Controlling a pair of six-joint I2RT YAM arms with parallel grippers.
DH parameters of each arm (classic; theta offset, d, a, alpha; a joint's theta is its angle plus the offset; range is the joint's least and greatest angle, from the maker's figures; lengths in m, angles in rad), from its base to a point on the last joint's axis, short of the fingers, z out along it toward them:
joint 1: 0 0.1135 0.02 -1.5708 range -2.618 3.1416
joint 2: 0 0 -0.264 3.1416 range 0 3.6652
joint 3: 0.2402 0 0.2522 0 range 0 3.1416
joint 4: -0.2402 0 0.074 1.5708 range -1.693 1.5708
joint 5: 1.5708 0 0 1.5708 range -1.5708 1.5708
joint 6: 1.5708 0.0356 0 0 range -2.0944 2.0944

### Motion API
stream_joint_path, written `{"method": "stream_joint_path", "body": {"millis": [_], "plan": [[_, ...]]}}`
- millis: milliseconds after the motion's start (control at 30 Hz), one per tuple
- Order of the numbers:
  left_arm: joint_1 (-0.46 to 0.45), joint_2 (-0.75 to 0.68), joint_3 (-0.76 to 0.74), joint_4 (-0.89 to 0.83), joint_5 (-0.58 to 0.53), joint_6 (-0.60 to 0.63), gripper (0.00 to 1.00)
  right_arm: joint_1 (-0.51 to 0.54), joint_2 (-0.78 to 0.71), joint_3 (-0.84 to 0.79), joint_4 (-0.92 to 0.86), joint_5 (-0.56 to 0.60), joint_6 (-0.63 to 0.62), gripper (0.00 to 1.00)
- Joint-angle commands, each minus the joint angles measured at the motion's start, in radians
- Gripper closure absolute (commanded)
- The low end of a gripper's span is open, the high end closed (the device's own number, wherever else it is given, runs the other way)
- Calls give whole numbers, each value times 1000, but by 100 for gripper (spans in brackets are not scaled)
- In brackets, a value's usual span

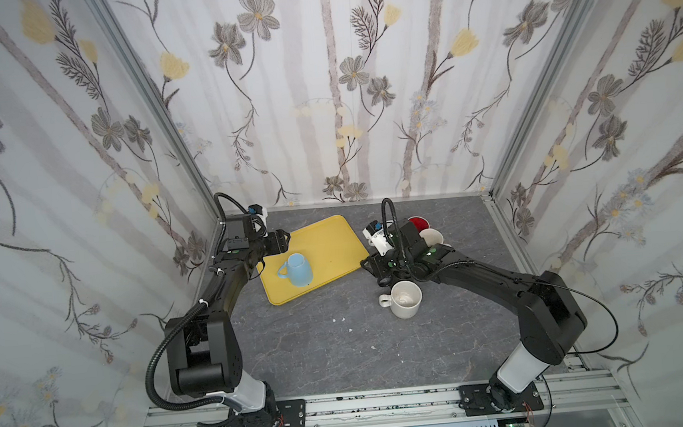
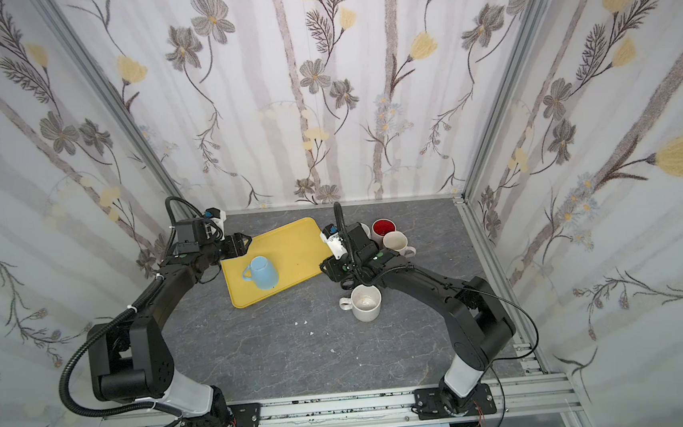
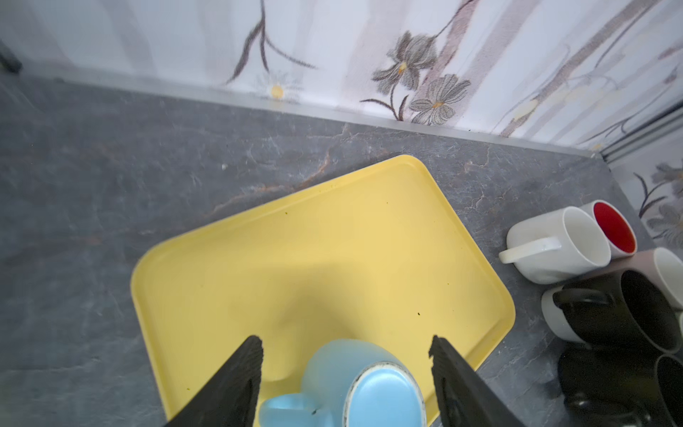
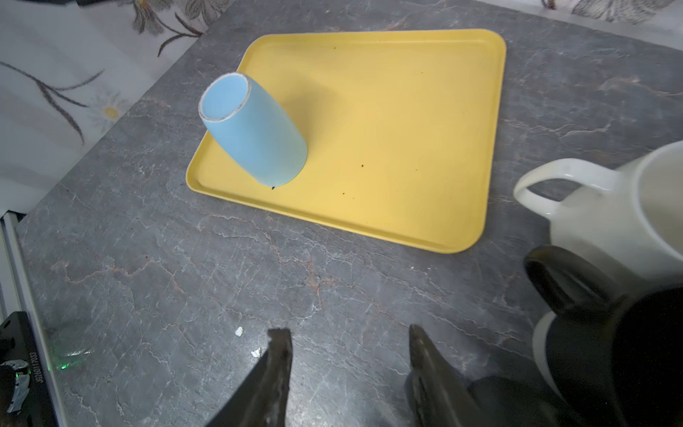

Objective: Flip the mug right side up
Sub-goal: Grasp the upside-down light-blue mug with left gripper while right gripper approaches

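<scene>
The grey surface (image 1: 342,348) carries a yellow tray (image 1: 333,240) toward 10 o'clock in both top views. The blue mug (image 1: 299,270) stands mouth-down on the tray's 8 o'clock part, its handle toward 9 o'clock; the right wrist view hides that handle. A white mug (image 1: 405,304) stands upright at 4 o'clock off the tray. The wrist views show black mugs (image 3: 621,310), which the right arm largely covers from above. The left tool (image 3: 345,340) is released, with the mug's base showing between its jaws. The right tool (image 4: 347,329) is released over bare surface.
</scene>
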Motion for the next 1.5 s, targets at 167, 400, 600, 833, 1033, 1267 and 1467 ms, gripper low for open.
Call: {"method": "stream_joint_path", "body": {"millis": [167, 400, 600, 833, 1033, 1267, 1467], "plan": [[1, -80, -27, -263, -27, 618, 25, 168, 179, 185, -59, -27, 3, 50], [1, -38, -58, -332, -64, 903, 21, 198, 230, 249, -111, -31, -28, 50], [-3, 7, -68, -218, -84, 974, 21, 197, 232, 249, -127, -2, -57, 49], [0, 65, -88, -123, -96, 1054, 18, 196, 238, 248, -137, 10, -65, 49], [2, 180, 23, -209, 34, 1061, 26, 196, 246, 247, -139, -21, -72, 49], [-37, 266, 56, -273, 64, 1036, 44, 196, 249, 247, -140, -9, -73, 49], [-73, 250, 35, -269, 79, 1013, 58, 195, 259, 247, -140, -9, -81, 48]]}}
